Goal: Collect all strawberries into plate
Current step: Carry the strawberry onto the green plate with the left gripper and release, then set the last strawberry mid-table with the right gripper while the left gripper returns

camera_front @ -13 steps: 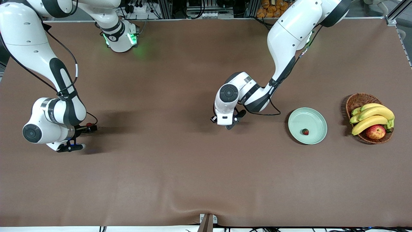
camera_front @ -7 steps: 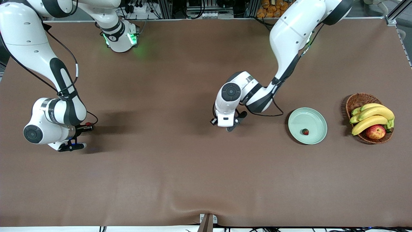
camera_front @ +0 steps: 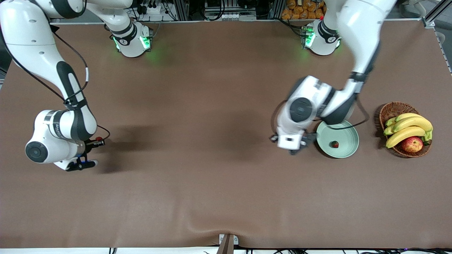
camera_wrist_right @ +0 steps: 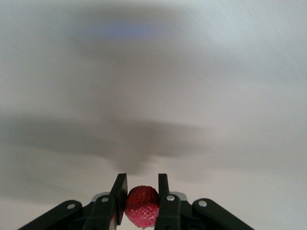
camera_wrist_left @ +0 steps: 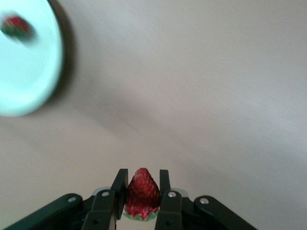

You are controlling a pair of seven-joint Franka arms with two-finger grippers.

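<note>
The mint-green plate (camera_front: 345, 131) lies toward the left arm's end of the table with one strawberry (camera_front: 334, 144) in it. Both also show in the left wrist view, the plate (camera_wrist_left: 29, 76) and its strawberry (camera_wrist_left: 17, 26). My left gripper (camera_front: 303, 145) is up over the table just beside the plate's rim. In its wrist view the left gripper (camera_wrist_left: 143, 174) is shut on a second strawberry (camera_wrist_left: 141, 194). My right gripper (camera_front: 98, 141) hangs over the right arm's end of the table, far from the plate. It is shut (camera_wrist_right: 142, 181) on a third strawberry (camera_wrist_right: 142, 206).
A brown wicker basket (camera_front: 391, 108) with bananas (camera_front: 406, 127) and a red-yellow apple (camera_front: 412, 144) stands beside the plate, at the left arm's end. The brown cloth has a wrinkle at the edge nearest the front camera.
My left arm has swung with its strawberry from over the table's middle to the plate's rim. The right gripper has barely shifted and has closed on its strawberry.
</note>
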